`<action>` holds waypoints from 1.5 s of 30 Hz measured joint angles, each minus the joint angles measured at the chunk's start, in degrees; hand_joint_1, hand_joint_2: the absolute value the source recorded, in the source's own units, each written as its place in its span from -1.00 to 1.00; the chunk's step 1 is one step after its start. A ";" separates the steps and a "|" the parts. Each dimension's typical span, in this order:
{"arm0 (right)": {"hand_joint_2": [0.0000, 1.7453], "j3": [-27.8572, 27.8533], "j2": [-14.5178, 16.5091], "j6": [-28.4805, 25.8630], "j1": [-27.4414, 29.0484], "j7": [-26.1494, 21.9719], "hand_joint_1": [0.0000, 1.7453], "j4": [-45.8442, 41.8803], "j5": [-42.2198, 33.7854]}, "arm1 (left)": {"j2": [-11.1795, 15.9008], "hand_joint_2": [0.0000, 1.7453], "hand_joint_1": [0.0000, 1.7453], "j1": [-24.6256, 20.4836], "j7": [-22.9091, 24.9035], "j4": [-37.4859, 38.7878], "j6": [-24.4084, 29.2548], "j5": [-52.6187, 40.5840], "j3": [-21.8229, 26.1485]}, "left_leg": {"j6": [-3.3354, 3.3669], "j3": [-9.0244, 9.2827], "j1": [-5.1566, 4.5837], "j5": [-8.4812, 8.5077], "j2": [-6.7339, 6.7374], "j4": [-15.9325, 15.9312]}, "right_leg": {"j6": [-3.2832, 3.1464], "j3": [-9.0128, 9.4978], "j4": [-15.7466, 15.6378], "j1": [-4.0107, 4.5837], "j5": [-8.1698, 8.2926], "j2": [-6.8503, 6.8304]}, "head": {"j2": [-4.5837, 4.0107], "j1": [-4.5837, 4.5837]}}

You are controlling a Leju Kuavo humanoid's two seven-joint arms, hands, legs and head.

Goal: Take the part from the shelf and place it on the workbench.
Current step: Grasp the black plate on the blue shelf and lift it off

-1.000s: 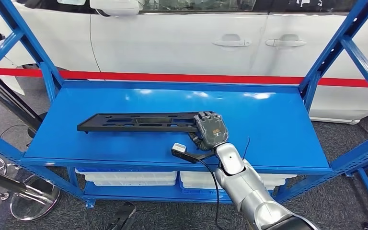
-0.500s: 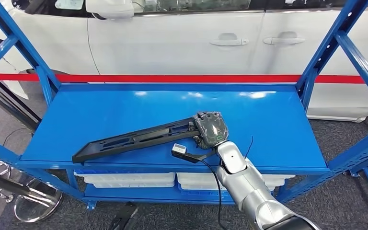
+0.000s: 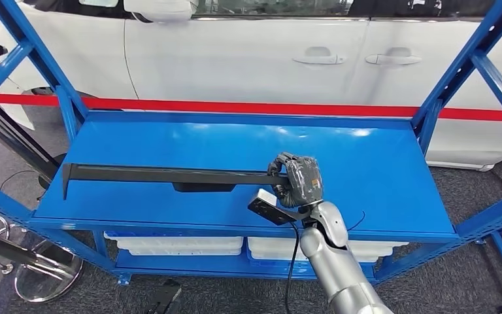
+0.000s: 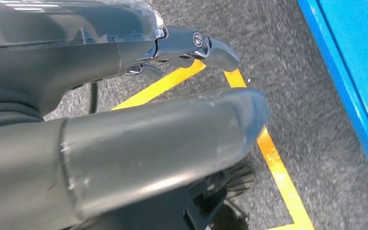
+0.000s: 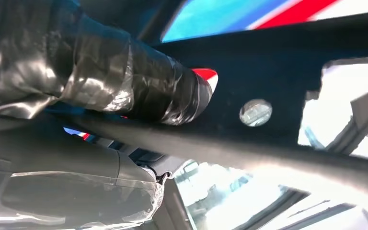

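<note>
- On the blue shelf your right hand grips one end of the long black part; the part stands on edge, reaching toward the shelf's left side.
- Behind the shelf you see a white car and a red stripe — grey carpet lies beneath.
- Under the top deck sit white bins.
- Your left hand hangs over grey floor with yellow tape — fingers apart, holding nothing.
</note>
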 joint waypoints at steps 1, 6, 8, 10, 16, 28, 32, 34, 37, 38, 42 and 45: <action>-1.00 -0.30 0.09 0.68 0.94 -0.56 1.00 -1.73 -1.71 | 0.02 -1.00 -1.00 0.09 -0.10 0.00 0.04 0.17 0.02 | 0.20 -0.01 -0.09 -0.02 0.00 -0.03 | 0.09 -1.84 3.79 0.03 -1.91 0.02 | 0.00 0.01; -1.00 -1.46 0.29 3.03 5.76 -3.67 1.00 -9.32 -9.69 | 0.20 -1.00 -1.00 0.90 -0.42 0.00 0.48 1.03 0.19 | 0.17 0.08 -0.27 -0.67 -0.25 0.66 | 0.12 -2.93 4.99 -0.04 0.41 -0.01 | 0.00 0.00; -1.00 -1.64 0.47 3.25 6.69 -4.29 1.00 -11.86 -11.26 | 0.22 -1.00 -1.00 1.02 -0.50 0.00 0.55 1.17 0.26 | -0.32 -0.11 -0.44 -1.27 -0.27 1.43 | -0.31 0.17 -1.67 -0.02 3.00 0.00 | 0.00 -0.01; -1.00 -1.87 0.61 3.44 7.49 -4.57 1.00 -13.72 -11.94 | 0.28 -1.00 -1.00 1.05 -0.54 0.00 0.58 1.25 0.34 | -0.89 -0.35 -0.63 -1.64 -0.24 1.91 | -0.88 0.99 -3.76 0.17 3.11 0.07 | 0.00 -0.01; -1.00 -2.07 0.95 4.08 9.43 -5.73 1.00 -17.98 -14.57 | 0.46 -1.00 -1.00 1.31 -0.67 0.00 0.69 1.70 0.55 | -2.77 -3.86 -0.25 -6.65 -0.08 10.04 | -2.48 1.37 -4.42 -0.10 3.31 -0.04 | 0.00 -0.01; -1.00 -2.11 1.04 11.81 13.10 -8.66 1.00 -24.07 -22.97 | 0.91 -1.00 -1.00 2.25 -1.42 0.00 0.89 2.59 1.09 | -0.63 0.26 -0.55 -1.06 -0.15 0.61 | -0.85 1.93 -4.69 0.17 3.09 0.05 | 0.00 -0.01; -1.00 -1.62 1.02 15.23 14.61 -9.70 1.00 -26.59 -25.70 | 0.98 -1.00 -1.00 2.49 -1.58 0.00 0.87 3.00 1.23 | 0.26 0.83 -0.24 -0.39 0.02 -0.49 | -0.10 -2.49 5.36 0.06 -2.79 0.04 | 0.00 0.01; -1.00 -1.30 1.01 15.76 15.59 -9.73 1.00 -27.19 -26.07 | 1.04 -1.00 -1.00 2.67 -1.60 0.00 0.86 3.08 1.36 | 0.28 0.79 -0.27 -0.45 0.00 -0.39 | 0.12 -5.12 10.67 -0.02 -4.38 0.03 | 0.00 0.00; -1.00 -0.88 1.01 15.91 16.27 -9.72 1.00 -27.97 -26.23 | 1.08 -1.00 -1.00 2.83 -1.61 0.00 0.80 3.14 1.46 | -0.08 0.82 -0.22 -0.83 -0.11 0.19 | 0.18 -1.58 3.48 -0.27 0.47 0.00 | 0.00 0.00; -1.00 -0.74 1.01 15.91 16.30 -9.72 1.00 -28.23 -26.24 | 1.08 -1.00 -1.00 2.82 -1.61 0.00 0.78 3.15 1.47 | -0.37 0.69 -0.31 -1.12 -0.16 0.64 | 0.03 0.27 -0.22 -0.24 1.89 0.04 | 0.00 -0.01; -1.00 -0.39 1.01 15.96 16.55 -9.72 1.00 -28.89 -26.26 | 1.14 -1.00 -1.00 2.81 -1.65 0.00 0.78 3.16 1.56 | -1.48 0.32 -0.48 -1.72 -0.22 1.44 | -1.32 1.96 -4.18 0.03 2.71 0.24 | 0.00 -0.01; -1.00 -0.10 1.01 16.07 16.53 -9.70 1.00 -29.13 -26.31 | 1.18 -1.00 -1.00 2.78 -1.67 0.00 0.67 3.17 1.59 | -2.45 -0.93 -0.23 -3.90 -0.12 4.48 | -2.30 2.06 -4.50 -0.19 2.92 0.15 | 0.00 -0.01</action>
